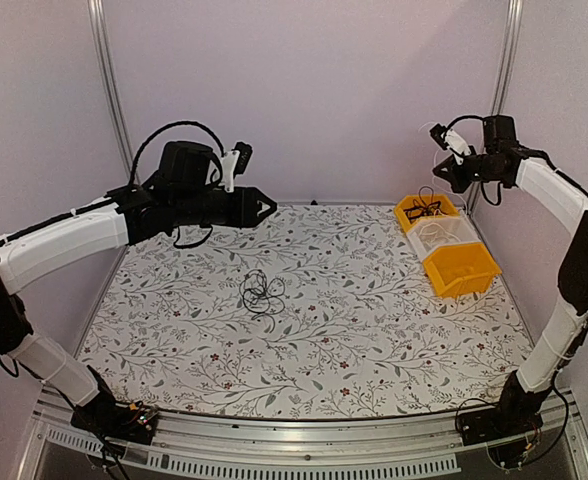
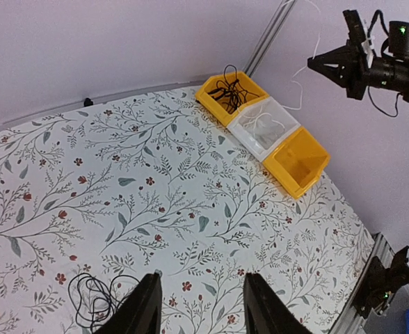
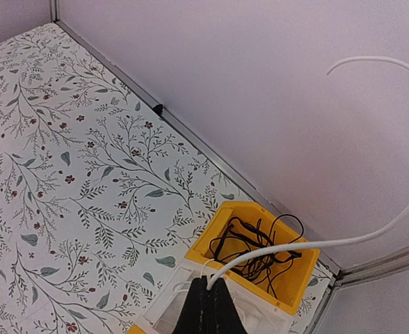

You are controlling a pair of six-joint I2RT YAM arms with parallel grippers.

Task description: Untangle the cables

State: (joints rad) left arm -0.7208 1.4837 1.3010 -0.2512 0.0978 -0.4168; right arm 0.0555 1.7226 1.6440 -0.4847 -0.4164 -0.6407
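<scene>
Floral-printed cloth covers the table (image 1: 374, 340). The left arm (image 1: 64, 240) reaches high over the far left part, and the left gripper (image 2: 201, 278) has its fingers apart, holding nothing. The right arm (image 1: 564, 200) rises over the far right corner, where the right gripper (image 3: 206, 284) is pinched together on a white cable (image 3: 316, 245).

Three bins stand in a row by the right edge. The far yellow bin (image 3: 222, 233) holds black wires (image 3: 257, 247), then come a white bin (image 1: 444, 235) and a near yellow bin (image 1: 461, 270). The cables (image 1: 262, 292), a loose black bunch, lie near the table's middle, well apart from both grippers.
</scene>
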